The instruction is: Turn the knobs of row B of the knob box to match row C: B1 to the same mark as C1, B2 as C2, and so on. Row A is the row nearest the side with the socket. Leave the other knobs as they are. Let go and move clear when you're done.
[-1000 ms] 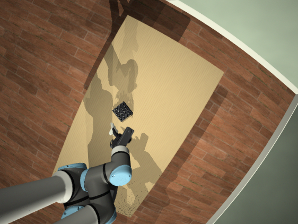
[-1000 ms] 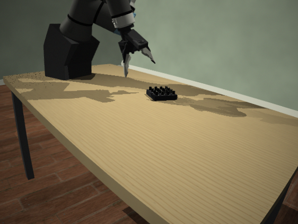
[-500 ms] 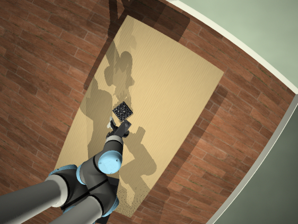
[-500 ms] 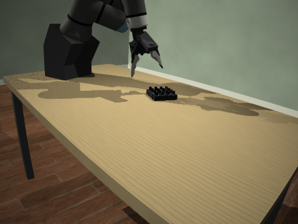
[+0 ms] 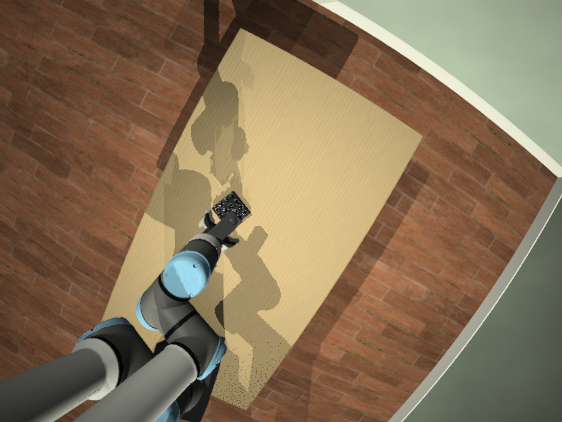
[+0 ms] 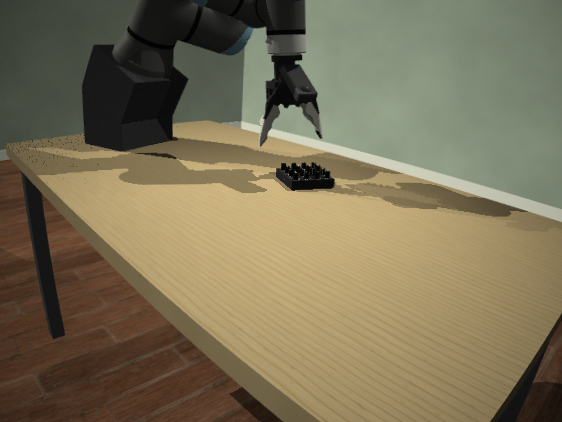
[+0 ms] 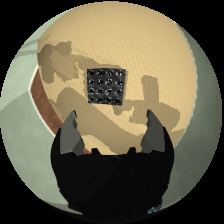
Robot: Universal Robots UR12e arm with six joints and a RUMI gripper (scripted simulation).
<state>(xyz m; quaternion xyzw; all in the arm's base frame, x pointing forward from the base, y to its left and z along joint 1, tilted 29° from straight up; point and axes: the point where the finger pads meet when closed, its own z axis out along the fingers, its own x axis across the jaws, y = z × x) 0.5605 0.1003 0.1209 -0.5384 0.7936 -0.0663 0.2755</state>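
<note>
Looks like barely begun: gripper (image 6: 290, 134) spread wide w/ nothing in it, hanging well above the knob box (image 6: 305, 176), which sits on the table (image 6: 300, 280) just below & ahead of the fingertips; knob marks too small to read, so row B prob. all left to do.

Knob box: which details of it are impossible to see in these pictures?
- Knob marks: the knob box is too small and dark in the wrist view.
- Near edge: the open tool overlaps it in the top view.
- Socket side: not visible in the exterior view, so rows cannot be named.
</note>
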